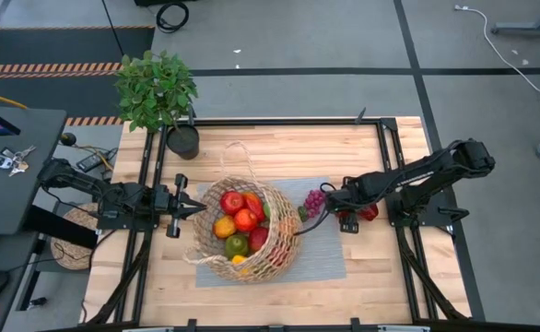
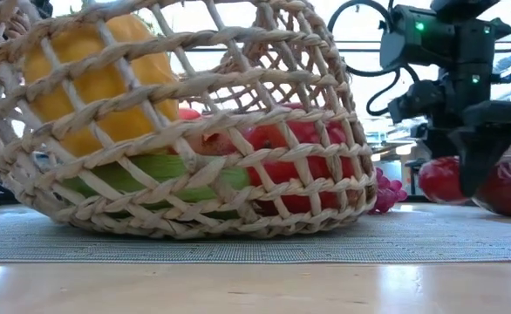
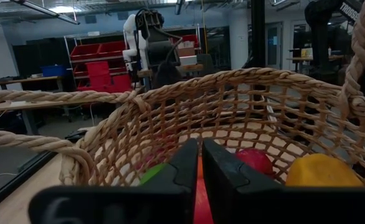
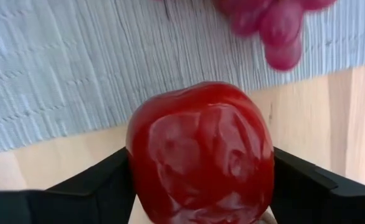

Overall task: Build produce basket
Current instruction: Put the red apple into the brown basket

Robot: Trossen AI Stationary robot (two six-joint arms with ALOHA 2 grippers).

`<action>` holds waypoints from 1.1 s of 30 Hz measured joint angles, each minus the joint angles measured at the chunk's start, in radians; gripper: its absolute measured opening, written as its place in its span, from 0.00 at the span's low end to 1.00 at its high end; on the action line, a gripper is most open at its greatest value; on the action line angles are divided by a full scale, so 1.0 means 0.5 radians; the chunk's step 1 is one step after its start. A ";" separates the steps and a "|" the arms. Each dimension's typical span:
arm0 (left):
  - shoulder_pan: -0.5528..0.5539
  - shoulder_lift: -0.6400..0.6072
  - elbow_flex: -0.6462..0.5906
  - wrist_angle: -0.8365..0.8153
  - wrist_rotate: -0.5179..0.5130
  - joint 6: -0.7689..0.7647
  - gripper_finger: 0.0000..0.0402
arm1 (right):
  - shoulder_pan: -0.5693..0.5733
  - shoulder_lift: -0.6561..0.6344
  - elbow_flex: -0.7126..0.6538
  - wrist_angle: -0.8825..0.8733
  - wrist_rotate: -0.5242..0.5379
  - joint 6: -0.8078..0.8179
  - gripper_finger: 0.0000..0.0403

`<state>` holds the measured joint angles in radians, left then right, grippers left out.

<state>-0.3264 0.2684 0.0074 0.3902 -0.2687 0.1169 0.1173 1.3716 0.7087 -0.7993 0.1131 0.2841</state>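
Observation:
The tan wicker basket stands on a grey mat at mid-table, tilted in the low view and holding red, orange, yellow and green produce. Purple grapes lie on the mat against its right wall. Right of them a glossy red fruit sits on the bare wood by the mat's edge. My right gripper points down over it, one finger on each side. My left gripper is shut and level, its tips at the basket's left wall. My left gripper's shut tips stand at the basket's left wall; I cannot tell whether they touch the weave. My right gripper comes from above, pointing down, with its two fingers against opposite sides of the red fruit. The fruit rests on the wooden tabletop.
A second red piece lies just right of the held fruit. A leafy potted plant stands at the table's far left corner. A flat woven disc lies off the table's left edge. Black frame rails run along both sides.

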 joint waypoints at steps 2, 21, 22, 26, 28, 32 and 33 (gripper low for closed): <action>0.000 0.000 0.000 0.001 0.000 0.000 0.08 | 0.000 0.000 0.028 0.005 0.000 -0.027 0.74; 0.000 0.000 0.000 0.001 0.001 0.000 0.09 | -0.004 0.000 0.055 0.009 0.053 -0.044 0.74; 0.000 0.000 -0.001 0.000 0.000 0.000 0.09 | -0.004 0.000 0.055 0.009 0.053 -0.044 0.74; 0.000 0.000 0.000 0.000 0.000 0.000 0.08 | -0.004 0.000 0.056 0.009 0.053 -0.044 0.74; 0.000 -0.001 0.000 0.000 0.001 0.000 0.08 | -0.004 0.000 0.056 0.008 0.053 -0.044 0.74; -0.001 0.000 0.000 0.000 0.001 0.000 0.07 | -0.004 -0.024 0.109 -0.079 0.053 -0.024 0.74; -0.001 0.000 -0.001 0.000 0.000 0.000 0.07 | -0.004 -0.035 0.132 -0.107 0.057 -0.011 0.74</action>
<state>-0.3267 0.2684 0.0071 0.3904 -0.2687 0.1169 0.1154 1.3543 0.7745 -0.8527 0.1414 0.2788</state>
